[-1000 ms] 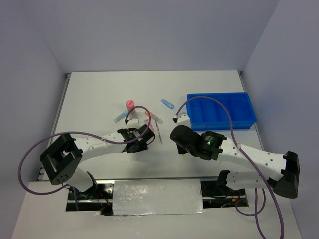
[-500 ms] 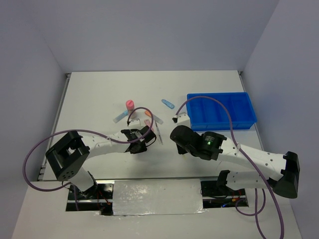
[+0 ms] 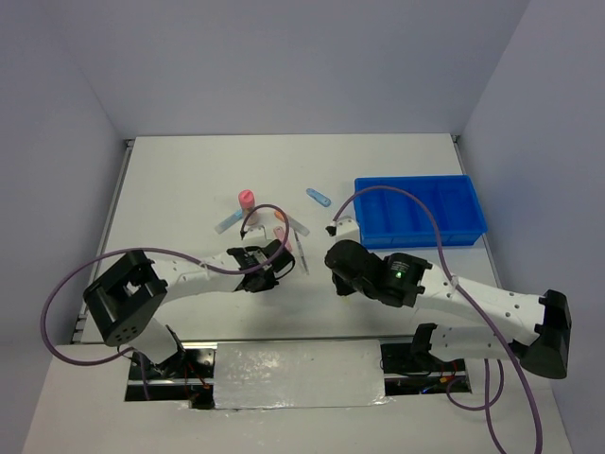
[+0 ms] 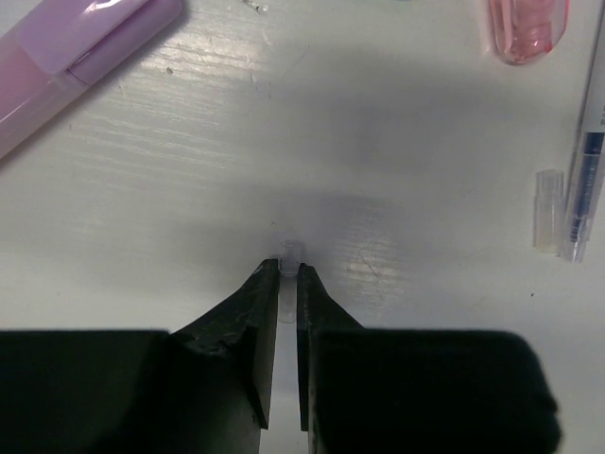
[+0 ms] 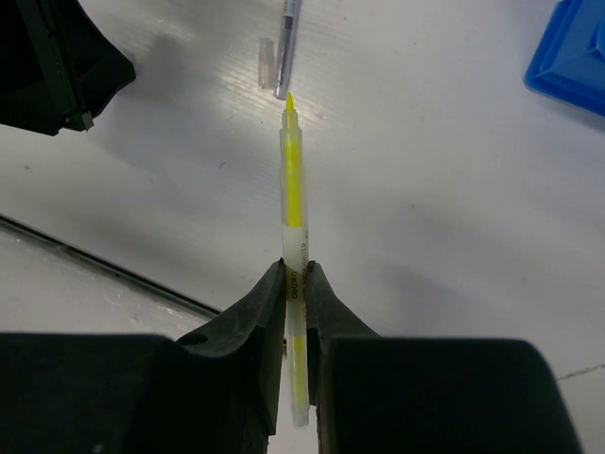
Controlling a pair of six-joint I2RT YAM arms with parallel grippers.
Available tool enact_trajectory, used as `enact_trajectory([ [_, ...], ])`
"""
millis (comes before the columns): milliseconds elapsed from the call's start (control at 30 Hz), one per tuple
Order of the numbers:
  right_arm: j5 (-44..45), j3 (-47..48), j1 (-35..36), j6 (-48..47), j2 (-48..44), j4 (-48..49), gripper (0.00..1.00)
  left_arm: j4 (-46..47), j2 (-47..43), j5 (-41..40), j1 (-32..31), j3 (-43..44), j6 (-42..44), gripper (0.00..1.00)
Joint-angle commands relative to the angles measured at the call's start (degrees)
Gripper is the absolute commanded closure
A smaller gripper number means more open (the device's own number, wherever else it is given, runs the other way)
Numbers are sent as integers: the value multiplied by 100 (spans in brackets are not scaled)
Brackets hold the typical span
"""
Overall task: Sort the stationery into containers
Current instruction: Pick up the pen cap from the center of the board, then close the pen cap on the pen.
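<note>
1. Right claw [image 5: 296,276] pinches a thin yellow clear-barrelled pen [image 5: 293,180], left of the bright blue plastic tray [image 5: 579,52].
2. Left claw [image 4: 287,272] is pressed together on a tiny clear plastic piece [image 4: 289,252] at the white surface [image 4: 378,142].

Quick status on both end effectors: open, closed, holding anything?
Left end effector: closed, with a small clear piece pinched at the tips.
Right end effector: closed on the yellow pen.

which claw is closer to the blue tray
Right. The right claw, gripping a yellow pen, sits left of the blue tray; the left claw, pinching a clear piece, is farther left, beyond the grey pen.
</note>
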Motion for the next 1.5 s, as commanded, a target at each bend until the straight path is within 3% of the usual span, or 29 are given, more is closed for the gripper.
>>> enact_trajectory([
  [0,-157,-105,41,-128,-361,467,100,45,-193,175,-19,-126,70,100],
  [233,-834,-764,50,-287,-678,1785,100,37,-1273,18,-19,453,651,100],
  [367,-1072,-1063,260,-94,-897,3056,100,483,-2151,-18,-19,779,1098,100],
  [533,-258,-1546,1067,47,-1126,4700,100,1362,-2951,184,-28,832,1486,100],
  [633,210,-1582,1359,21,-1091,5099,100,2013,-3312,553,-28,648,1574,100],
  [767,1256,-1380,1614,362,-977,4828,100,2576,-3673,852,-28,271,1496,100],
  [1467,1723,-852,1667,179,-731,4459,100,3025,-3894,1301,-28,-55,1425,100],
])
